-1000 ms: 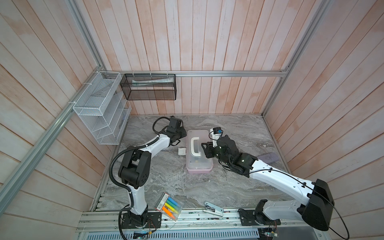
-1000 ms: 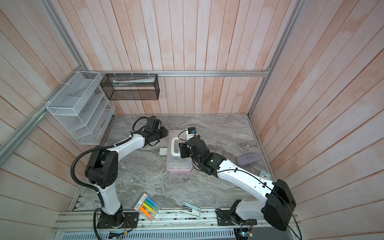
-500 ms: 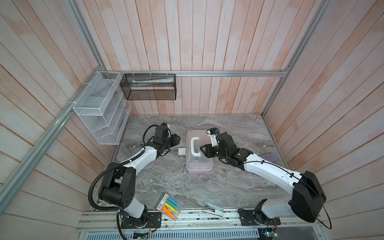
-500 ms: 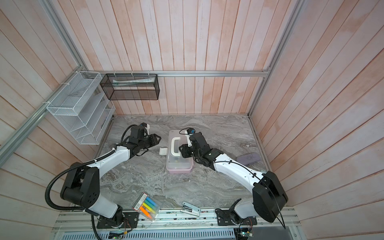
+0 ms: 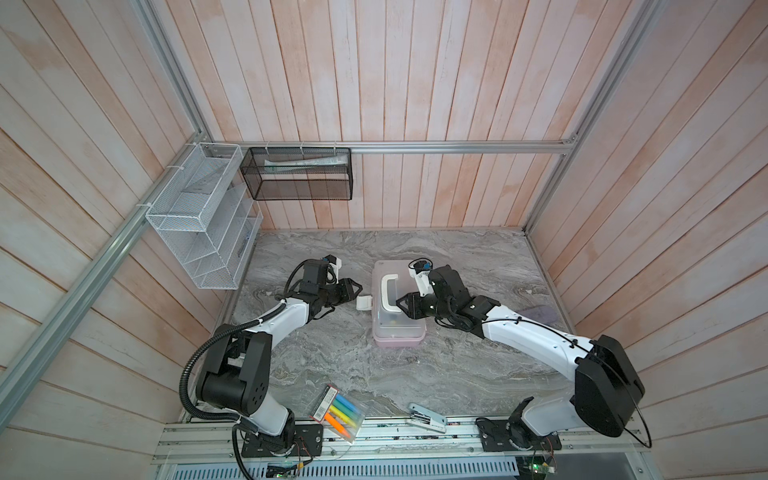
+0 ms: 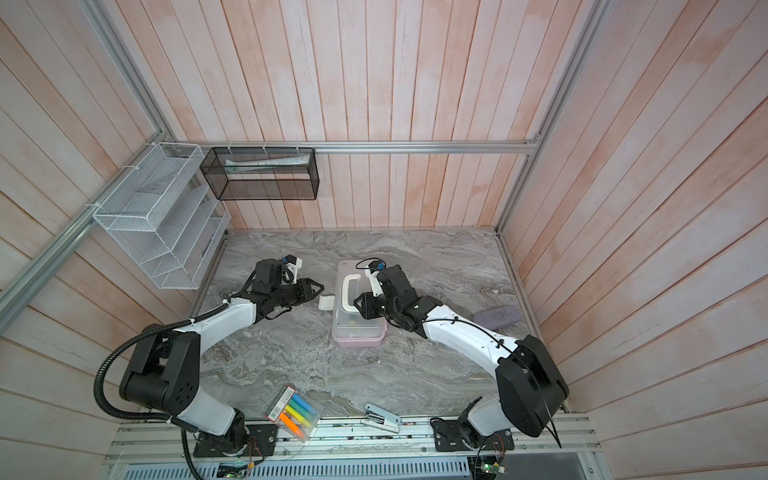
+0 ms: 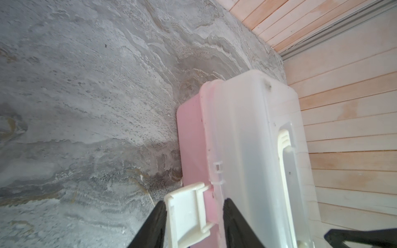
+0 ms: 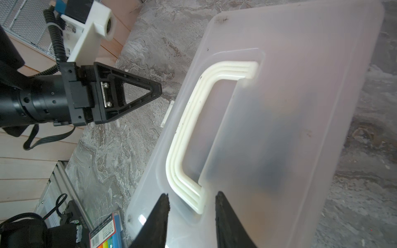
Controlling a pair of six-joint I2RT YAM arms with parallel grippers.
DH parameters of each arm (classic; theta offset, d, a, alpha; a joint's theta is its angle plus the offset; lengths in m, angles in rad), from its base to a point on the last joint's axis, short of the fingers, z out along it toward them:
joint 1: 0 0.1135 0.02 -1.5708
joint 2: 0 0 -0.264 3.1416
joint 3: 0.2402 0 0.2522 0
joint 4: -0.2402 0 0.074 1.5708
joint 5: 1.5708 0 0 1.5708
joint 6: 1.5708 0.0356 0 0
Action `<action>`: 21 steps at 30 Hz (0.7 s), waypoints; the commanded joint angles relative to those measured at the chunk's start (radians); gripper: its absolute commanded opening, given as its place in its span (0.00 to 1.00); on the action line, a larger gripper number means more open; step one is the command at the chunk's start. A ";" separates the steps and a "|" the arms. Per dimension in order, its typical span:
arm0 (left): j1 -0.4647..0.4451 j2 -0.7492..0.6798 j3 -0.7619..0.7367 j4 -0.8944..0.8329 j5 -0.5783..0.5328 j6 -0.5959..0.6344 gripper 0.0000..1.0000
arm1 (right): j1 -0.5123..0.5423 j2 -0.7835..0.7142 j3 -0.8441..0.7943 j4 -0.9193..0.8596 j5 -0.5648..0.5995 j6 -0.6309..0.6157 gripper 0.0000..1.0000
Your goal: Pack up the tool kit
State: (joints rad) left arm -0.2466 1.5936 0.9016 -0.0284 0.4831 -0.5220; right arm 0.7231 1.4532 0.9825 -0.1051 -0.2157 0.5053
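Pink tool kit (image 5: 399, 336) mid-frame in both top views, lid (image 8: 279, 107) shut, latch (image 7: 187, 214) undone, so prob. closing step: L gripper (image 7: 195, 201) part-open astride latch, R gripper (image 8: 191, 193) part-open, empty, over handle (image 8: 183, 128); nxt needs latch flipped up & snapped.

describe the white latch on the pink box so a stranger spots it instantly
On the grey marble table sits a pale pink box with a frosted lid. From its long side facing the white wire rack, a small white latch sticks out, swung open. Unlike the looped white handle on top, it is a solid flap.
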 commanded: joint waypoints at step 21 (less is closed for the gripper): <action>0.006 0.089 -0.097 0.146 0.171 -0.049 0.32 | -0.014 0.035 0.004 0.012 -0.044 0.024 0.32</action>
State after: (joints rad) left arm -0.2440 1.6703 0.8211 0.0704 0.6125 -0.5587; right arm 0.7155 1.4731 0.9825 -0.1017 -0.2459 0.5236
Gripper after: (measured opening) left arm 0.327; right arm 0.316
